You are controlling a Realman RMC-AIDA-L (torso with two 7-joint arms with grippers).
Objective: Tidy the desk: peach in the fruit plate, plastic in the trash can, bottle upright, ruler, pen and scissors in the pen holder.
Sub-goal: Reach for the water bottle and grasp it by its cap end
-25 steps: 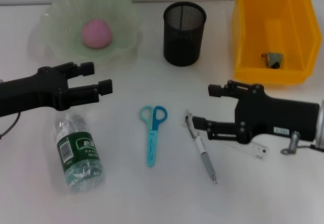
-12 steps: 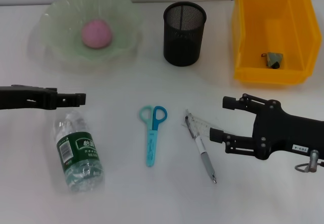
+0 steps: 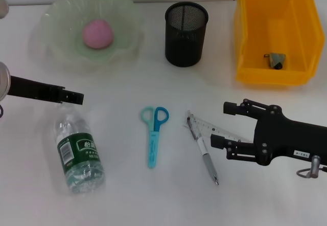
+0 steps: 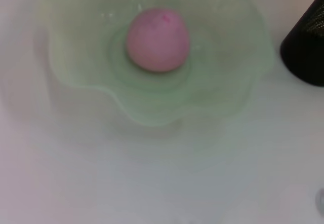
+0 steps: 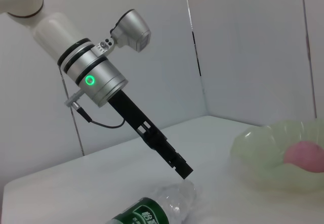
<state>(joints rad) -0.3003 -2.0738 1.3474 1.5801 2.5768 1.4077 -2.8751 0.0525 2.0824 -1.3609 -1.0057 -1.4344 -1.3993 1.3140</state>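
The pink peach [image 3: 97, 33] [image 4: 158, 40] lies in the green fruit plate [image 3: 56, 11]. A scrap of plastic [image 3: 277, 60] sits in the yellow bin [image 3: 245, 37]. On its side at the front left lies the clear bottle [image 3: 79, 152] [image 5: 152, 211]. Blue scissors [image 3: 154, 134], a pen [image 3: 205, 154] and a clear ruler [image 3: 217, 130] lie in front of the black mesh pen holder [image 3: 186, 33]. My left gripper [image 3: 76, 97] [image 5: 183, 170] is turned edge-on just above the bottle's neck. My right gripper [image 3: 222, 125] stands open over the ruler's right part, holding nothing.
The bin takes up the back right corner and the plate the back left. The pen holder [image 4: 306, 51] stands between them. Bare white desk shows along the front edge and between bottle and scissors.
My left gripper rolled edge-on and drew back to the left, above the bottle's neck. My right gripper moved slightly to the right and nearer, still over the ruler.
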